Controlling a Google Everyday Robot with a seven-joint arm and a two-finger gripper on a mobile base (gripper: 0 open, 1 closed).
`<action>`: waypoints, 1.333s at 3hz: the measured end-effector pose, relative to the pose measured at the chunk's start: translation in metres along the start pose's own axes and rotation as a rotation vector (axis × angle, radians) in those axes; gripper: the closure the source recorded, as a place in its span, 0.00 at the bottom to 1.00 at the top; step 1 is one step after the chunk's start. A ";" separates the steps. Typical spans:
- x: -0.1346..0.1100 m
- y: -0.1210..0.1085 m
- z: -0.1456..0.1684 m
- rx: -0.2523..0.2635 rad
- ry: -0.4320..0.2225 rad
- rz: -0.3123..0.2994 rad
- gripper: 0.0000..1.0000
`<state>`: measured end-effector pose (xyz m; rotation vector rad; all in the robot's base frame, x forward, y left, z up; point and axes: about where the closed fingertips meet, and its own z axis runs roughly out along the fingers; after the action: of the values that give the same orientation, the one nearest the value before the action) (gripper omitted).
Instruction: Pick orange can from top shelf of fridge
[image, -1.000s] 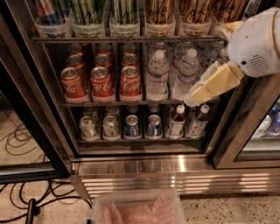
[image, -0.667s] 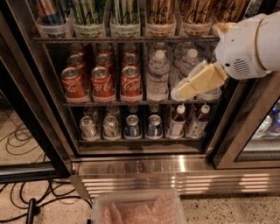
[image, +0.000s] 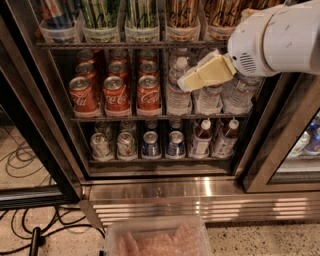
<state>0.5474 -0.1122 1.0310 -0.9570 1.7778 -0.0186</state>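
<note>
In the fridge (image: 160, 192) I see the orange can (image: 182, 12) in a tray on the top shelf (image: 100, 45), right of centre. The gripper (image: 182, 84) hangs below it, before water bottles (image: 177, 100). Its jaws stand open.

Top shelf (image: 100, 45): highest rack in view in the fridge (image: 160, 189), with a row of trays of tall cans on it.
Orange can (image: 182, 12): in a tray on the top shelf, right of centre.
Gripper (image: 186, 83): just below the top shelf, in front of the water bottles (image: 176, 97).
Cola cans (image: 116, 92): middle rack, left of the water bottles.
Small cans (image: 125, 145): lowest rack, left of the small bottles (image: 200, 137).
Bin (image: 155, 235): on the floor, near, before the fridge.
Cables (image: 30, 232): near left floor.
</note>
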 end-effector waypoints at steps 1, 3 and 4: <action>0.000 0.000 0.000 0.000 0.000 0.000 0.00; -0.011 -0.021 0.003 0.095 -0.050 0.027 0.14; -0.011 -0.040 -0.004 0.184 -0.071 0.052 0.06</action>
<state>0.5685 -0.1344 1.0585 -0.7697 1.7031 -0.1119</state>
